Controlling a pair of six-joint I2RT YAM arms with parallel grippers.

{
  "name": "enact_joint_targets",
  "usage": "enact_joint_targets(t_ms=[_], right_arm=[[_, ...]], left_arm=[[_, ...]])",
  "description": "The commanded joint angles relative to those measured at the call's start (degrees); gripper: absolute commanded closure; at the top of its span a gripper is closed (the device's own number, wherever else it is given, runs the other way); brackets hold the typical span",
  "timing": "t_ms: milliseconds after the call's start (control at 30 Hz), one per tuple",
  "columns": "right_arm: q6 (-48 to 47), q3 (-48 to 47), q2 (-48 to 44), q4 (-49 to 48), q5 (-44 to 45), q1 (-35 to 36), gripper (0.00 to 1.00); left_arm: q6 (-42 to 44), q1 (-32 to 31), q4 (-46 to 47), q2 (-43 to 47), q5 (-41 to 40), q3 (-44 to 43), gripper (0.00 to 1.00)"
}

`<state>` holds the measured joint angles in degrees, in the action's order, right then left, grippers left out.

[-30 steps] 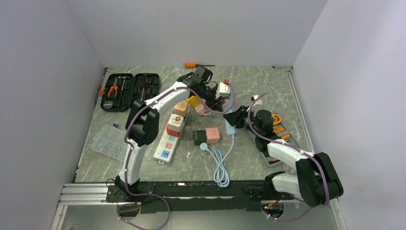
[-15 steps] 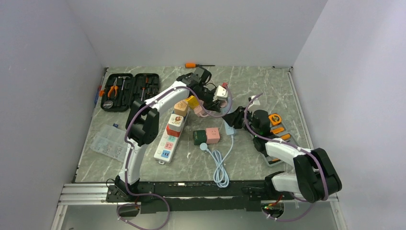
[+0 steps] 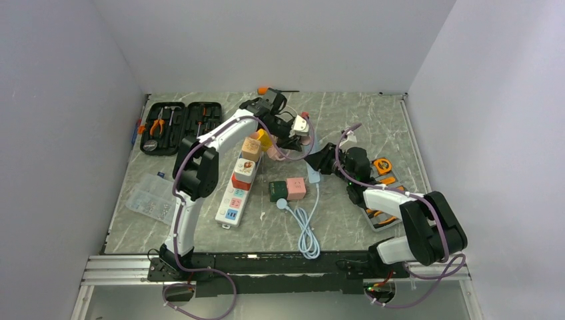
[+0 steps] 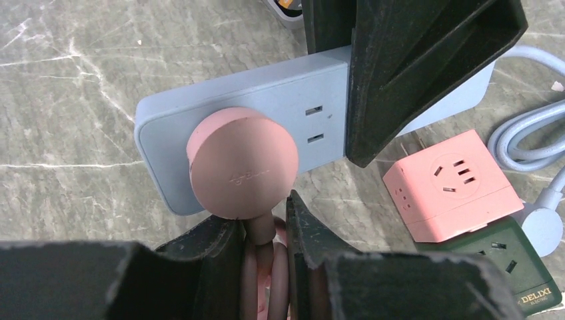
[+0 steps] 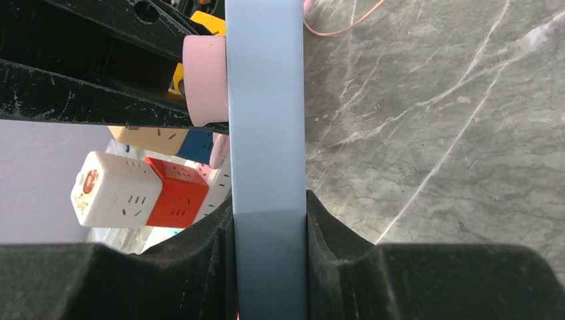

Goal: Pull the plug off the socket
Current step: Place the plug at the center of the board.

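Observation:
A round pink plug [image 4: 241, 162] sits flush in a light blue power strip [image 4: 266, 100]. My left gripper [image 4: 264, 220] is shut on the plug's neck and pink cable, just below the plug's disc. My right gripper [image 5: 270, 220] is shut on the strip's two flat faces, holding it on edge above the table. In the right wrist view the plug [image 5: 205, 79] rests against the strip [image 5: 266, 100]. In the top view the left gripper [image 3: 294, 138] and right gripper [image 3: 318, 162] meet mid-table. The right fingers [image 4: 413, 67] cover the strip's middle.
A pink cube socket [image 4: 450, 183] and a green cube socket [image 4: 513, 257] lie below the strip. The strip's blue cable coils [image 3: 306, 230] toward the front. A long white strip with cube adapters [image 3: 236, 193], a black tool case [image 3: 180, 127], a plastic box [image 3: 150, 198] and orange tools [image 3: 385, 167] surround them.
Both grippers have moved left and slightly toward the back together, carrying the blue strip and plug. The right arm has stretched further left. The left gripper has closed further; the right grip is unchanged.

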<state>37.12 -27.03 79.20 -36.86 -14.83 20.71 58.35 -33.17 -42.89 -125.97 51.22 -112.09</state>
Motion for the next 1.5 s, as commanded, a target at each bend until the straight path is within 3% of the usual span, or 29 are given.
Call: enact_joint_targets(t_ms=[0,267,467,600,700,1033,1233,1333,1367,1467], right_arm=[[4.7,1.6,4.1,8.3,17.7,-5.4,1.00],[9.9,8.6,5.9,-7.1,5.0,-11.0,1.00],[9.7,7.7,6.6,-7.1,3.3,-11.6,1.00],[8.9,6.9,4.2,-5.0,4.0,-11.6,1.00],[8.1,6.2,2.5,-2.9,4.0,-11.7,1.00],[4.1,4.4,-3.5,6.4,6.5,-11.6,0.90],[4.1,2.4,-1.0,8.3,5.8,-11.1,0.83],[3.6,1.2,0.1,10.0,6.6,-9.9,0.76],[3.5,0.9,0.5,10.4,6.9,-9.4,0.73],[3.4,-0.1,1.4,12.1,6.9,-8.6,0.65]], left_arm=[[-2.0,0.8,-2.5,3.9,14.5,-3.1,1.00],[-0.2,0.7,-4.7,2.6,18.3,-5.0,1.00],[-3.1,0.7,-0.7,2.5,16.1,-5.0,1.00],[-12.5,0.2,12.0,2.6,5.5,-0.7,1.00],[-13.1,-1.2,17.2,0.9,-5.7,1.0,1.00],[-14.2,-3.2,16.7,-13.3,-21.9,-13.6,1.00],[-12.3,-5.3,20.3,-14.9,-31.9,-11.5,0.98],[-11.2,-6.1,23.2,-13.9,-36.0,-7.5,0.88],[-11.3,-6.2,23.9,-13.8,-37.0,-6.7,0.79],[-12.7,-6.6,23.1,-14.4,-39.5,-7.6,0.39]])
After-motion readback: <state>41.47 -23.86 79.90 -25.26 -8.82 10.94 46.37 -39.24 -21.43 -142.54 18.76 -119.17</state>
